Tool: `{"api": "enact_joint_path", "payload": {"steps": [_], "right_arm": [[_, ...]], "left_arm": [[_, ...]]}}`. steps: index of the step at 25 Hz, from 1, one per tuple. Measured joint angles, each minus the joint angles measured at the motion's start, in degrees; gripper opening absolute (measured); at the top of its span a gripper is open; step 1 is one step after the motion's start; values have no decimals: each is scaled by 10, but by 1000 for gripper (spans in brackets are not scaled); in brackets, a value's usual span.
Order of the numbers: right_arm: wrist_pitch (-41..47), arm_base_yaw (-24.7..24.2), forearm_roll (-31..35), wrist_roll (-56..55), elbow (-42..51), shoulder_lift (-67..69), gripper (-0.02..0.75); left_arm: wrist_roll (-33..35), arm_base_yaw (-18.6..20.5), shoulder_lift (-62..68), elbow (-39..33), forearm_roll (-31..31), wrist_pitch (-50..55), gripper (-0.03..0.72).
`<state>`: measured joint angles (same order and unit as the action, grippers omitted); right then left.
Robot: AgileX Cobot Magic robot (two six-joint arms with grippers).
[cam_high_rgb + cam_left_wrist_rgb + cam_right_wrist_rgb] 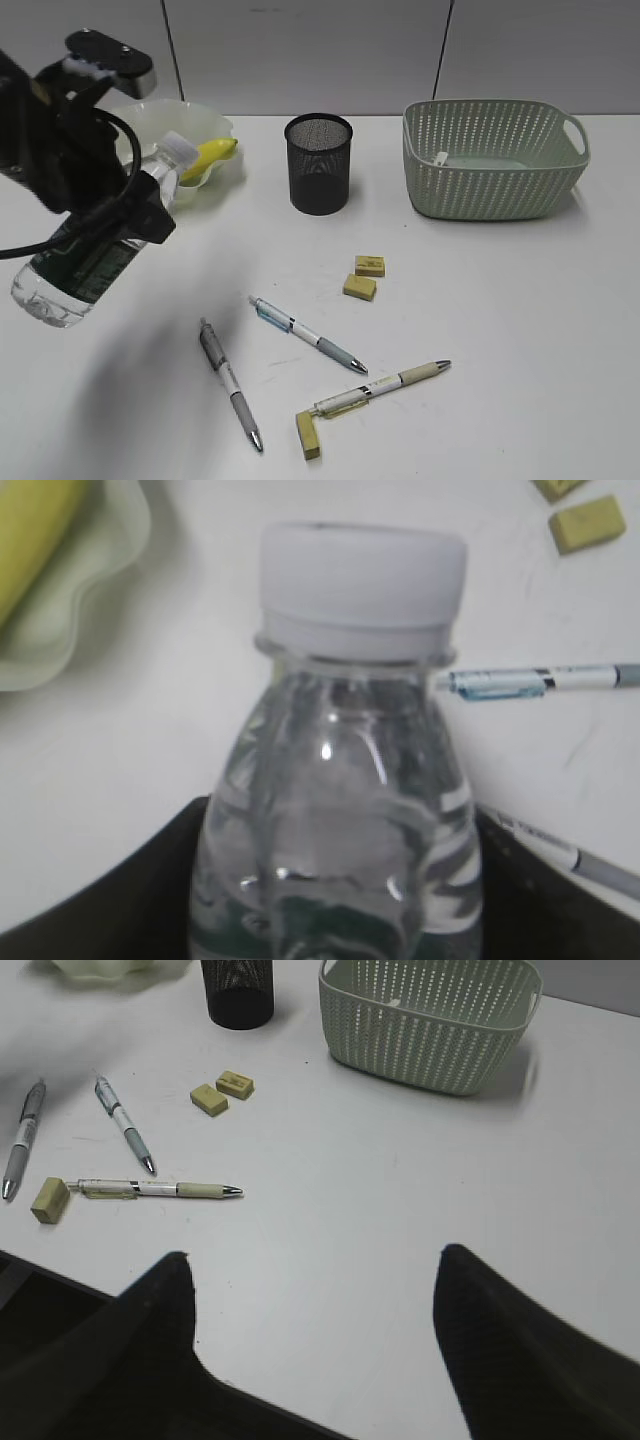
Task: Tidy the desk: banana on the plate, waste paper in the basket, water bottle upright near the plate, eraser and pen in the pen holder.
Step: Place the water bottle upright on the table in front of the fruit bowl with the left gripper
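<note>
My left gripper [140, 215] is shut on the water bottle [75, 270] and holds it tilted above the desk [520, 330] at the left, white cap [362, 580] pointing up-right. The banana [212, 153] lies on the pale-green plate [215, 125] behind it. The black mesh pen holder [318, 163] stands at the back centre and the green basket [495, 160] at the back right. Three pens [307, 334] and three yellow erasers [360, 287] lie loose in the middle. My right gripper [314, 1254] is open and empty over bare desk. The waste paper is not clearly seen.
A small white bit [441, 157] shows inside the basket; I cannot tell what it is. One eraser [309, 435] lies against a beige pen [380, 387] near the front edge. A grey pen [230, 385] lies to the left of them.
</note>
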<state>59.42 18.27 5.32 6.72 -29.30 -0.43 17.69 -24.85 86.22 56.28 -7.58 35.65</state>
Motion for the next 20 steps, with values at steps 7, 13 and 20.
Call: {"api": "enact_joint_path", "payload": {"steps": [7, 13, 20], "right_arm": [[0, 0, 0, 0, 0, 0, 582], [0, 0, 0, 0, 0, 0, 582], [0, 0, -1, 0, 0, 0, 582]], "left_arm": [[-1, 0, -148, -212, -83, -290, 492], [-8, 0, -177, -322, -191, -503, 492], [-78, 0, -133, -352, -184, -669, 492]]}}
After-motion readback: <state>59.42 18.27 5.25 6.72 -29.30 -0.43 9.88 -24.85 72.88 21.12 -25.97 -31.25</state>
